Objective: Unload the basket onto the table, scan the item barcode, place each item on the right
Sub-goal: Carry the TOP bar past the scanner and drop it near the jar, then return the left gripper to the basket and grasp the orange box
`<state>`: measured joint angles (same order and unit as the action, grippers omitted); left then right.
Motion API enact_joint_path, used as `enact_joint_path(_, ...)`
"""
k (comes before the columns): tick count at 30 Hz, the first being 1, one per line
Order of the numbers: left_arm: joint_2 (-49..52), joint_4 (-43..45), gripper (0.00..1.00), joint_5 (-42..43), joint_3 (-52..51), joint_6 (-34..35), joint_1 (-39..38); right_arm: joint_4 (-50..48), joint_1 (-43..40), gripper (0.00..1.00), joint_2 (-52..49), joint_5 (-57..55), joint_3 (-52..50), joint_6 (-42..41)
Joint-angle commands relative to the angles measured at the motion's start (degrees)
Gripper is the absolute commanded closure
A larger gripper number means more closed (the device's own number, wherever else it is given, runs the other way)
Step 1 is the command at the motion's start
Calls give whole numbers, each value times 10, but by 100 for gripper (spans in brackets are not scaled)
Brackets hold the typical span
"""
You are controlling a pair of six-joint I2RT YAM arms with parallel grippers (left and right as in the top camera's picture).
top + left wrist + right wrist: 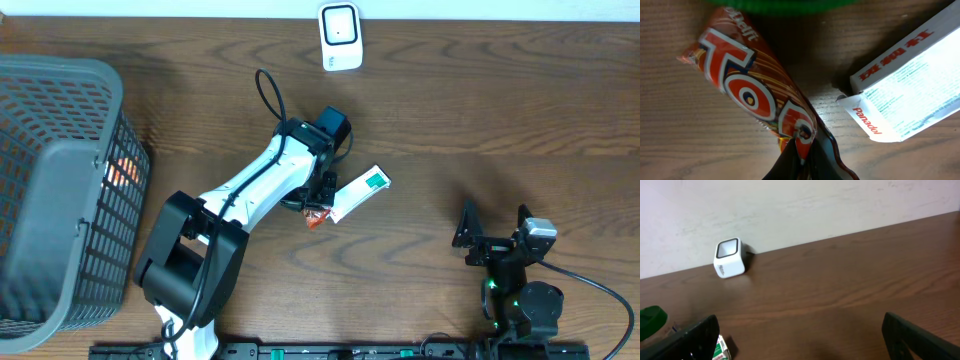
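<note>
Left gripper (801, 152) clenched on one end of a Delfi Top bar (752, 95), the red-orange wrapper pinched between the dark jaws. Rest of the bar juts away from the wrist camera over the wooden table (695, 145). Cannot tell whether its far end rests on the wood or hangs just clear.

Panadol box (912, 85) lies just beside the bar, to its right in the left wrist view, with an end flap open and the brand name on the flap (white carton, green band visible from overhead). Box and bar are apart, with a narrow strip of table between them.

Overhead: left arm reaches to mid-table, bar under its wrist, box in the open just right of the gripper.

Barcode scanner (340, 37), white with a dark window, stands at the far edge of the table by the wall (790, 200), well apart from the held bar.

Right gripper (495, 238) sits at the near right of the table, jaws spread wide with nothing between them. Its camera looks across the wood toward the scanner.

Grey mesh basket (60, 200) at the left edge of the table, with an orange packet (122, 172) showing through the mesh; its label is too small to read
</note>
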<state>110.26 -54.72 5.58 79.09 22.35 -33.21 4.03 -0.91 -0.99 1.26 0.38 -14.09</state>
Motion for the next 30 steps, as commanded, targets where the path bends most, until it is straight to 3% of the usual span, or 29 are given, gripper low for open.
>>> enact_joint_path(1,-11,-7,77,-12,5,6,1,2,-5,1,2,-3,-1,-5)
enact_joint_path(3,-24,-26,35,-22,6,4,1,2,-5,1,2,-3,-1,-5)
enact_joint_path(4,-31,-37,22,-33,8,4,1,2,-5,1,2,-3,-1,-5)
enact_joint_path(5,-43,-52,17,-47,11,4,1,2,-5,1,2,-3,-1,-5)
enact_joint_path(12,-198,-133,15,-160,52,2,2,2,-5,1,2,-3,-1,-5)
enact_joint_path(18,-391,-74,8,-303,66,60,60,2,-5,1,2,-3,-1,-5)
enact_joint_path(24,-498,28,8,-316,66,81,228,2,-5,1,2,-3,-1,-5)
enact_joint_path(30,-462,3,8,-315,65,189,421,2,-5,1,2,-3,-1,-5)
